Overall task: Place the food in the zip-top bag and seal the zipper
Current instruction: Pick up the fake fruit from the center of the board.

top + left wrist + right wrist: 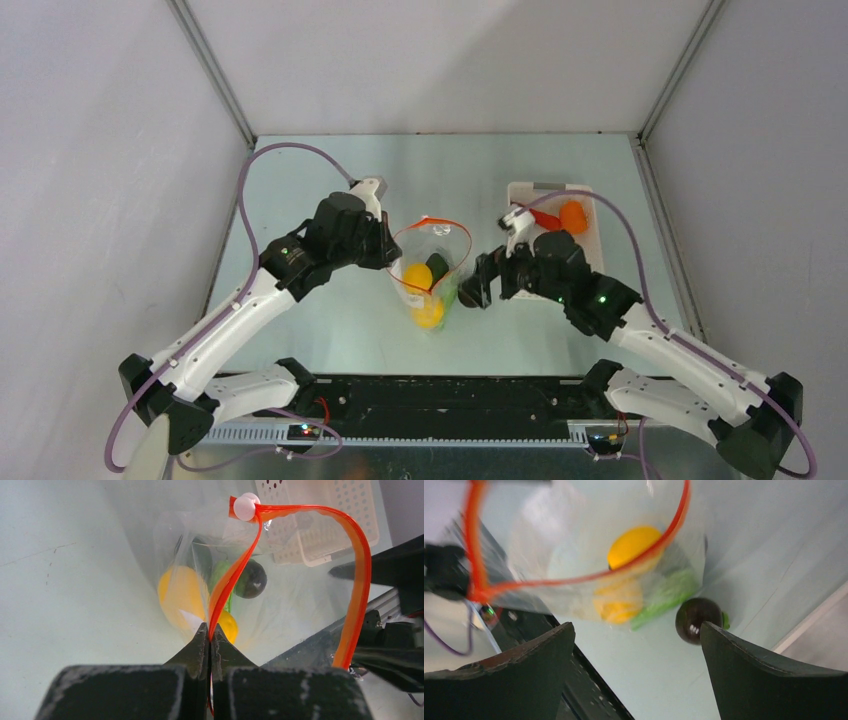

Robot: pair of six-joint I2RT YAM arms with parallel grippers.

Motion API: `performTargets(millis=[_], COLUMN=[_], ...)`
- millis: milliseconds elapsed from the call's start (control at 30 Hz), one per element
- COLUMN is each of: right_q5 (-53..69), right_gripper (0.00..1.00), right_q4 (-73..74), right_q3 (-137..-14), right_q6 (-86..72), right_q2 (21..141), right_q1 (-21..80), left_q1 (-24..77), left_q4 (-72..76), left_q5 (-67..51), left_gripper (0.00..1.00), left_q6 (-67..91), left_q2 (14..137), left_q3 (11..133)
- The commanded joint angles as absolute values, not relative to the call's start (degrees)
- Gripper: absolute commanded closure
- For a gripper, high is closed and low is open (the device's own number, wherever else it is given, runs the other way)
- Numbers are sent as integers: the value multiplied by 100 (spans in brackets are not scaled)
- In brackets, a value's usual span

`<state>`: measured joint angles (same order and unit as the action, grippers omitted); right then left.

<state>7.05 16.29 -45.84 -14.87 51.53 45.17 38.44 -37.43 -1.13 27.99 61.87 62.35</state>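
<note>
Gripping the zipper point(227, 587), the left gripper point(210, 631) has its jaws pinched tight on the orange-red strip, with no gap between the fingers. The bag point(432, 272) sits about the middle of the table point(355, 335), slightly nearer the near edge. Its mouth is held up and spread into an open loop. A white slider point(246, 506) sits on the strip at the far end of the loop in the left wrist view. Two lemons point(417, 276) lie inside the bag, one behind the other, with a green piece point(451, 290) just beside them on the right. A dark-purple piece point(694, 620) rests against the green one at the bag's right side; whether it is inside the clear film cannot be told. The right gripper point(636, 627) hangs just right of the bag with its jaws wide apart, holding nothing, and the dark-purple piece shows near its right finger. A white slotted basket point(590, 240) stands by the far right corner of the table. An orange point(573, 215) and a red chili point(545, 218) lie in it, well apart from the bag.
</note>
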Motion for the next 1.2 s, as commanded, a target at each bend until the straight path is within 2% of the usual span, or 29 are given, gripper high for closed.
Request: performTargets(millis=[0,167,500,767,1100,1167], right_q5=[912,76,-1162,-1067,-883,-875], right_gripper=[0,0,0,0,8,12], right_q4=[1022,1079,200,306,259,303], right_q3=[-4187,-4175,-4175,-4166,-4238,-4287], right_q6=[-504,517,1235,1072,925,911], right_q2=[5443,6387,7706,8216,8367,8442], right_q1=[4845,5634,5658,5505,5342,5337], left_q1=[3824,3830,3819,3823,3826,3824], left_q4=[-3736,-3824,-3853,-3856,-3856,-3850], left_q5=[237,520,383,349,325,330], left_gripper=[100,100,100,100,100,100], left_q6=[2814,2852,2841,2823,2830,2828], left_q2=[6160,6087,6164,6165,6164,6148], left_q3=[6256,6275,6310,6317,6311,6309])
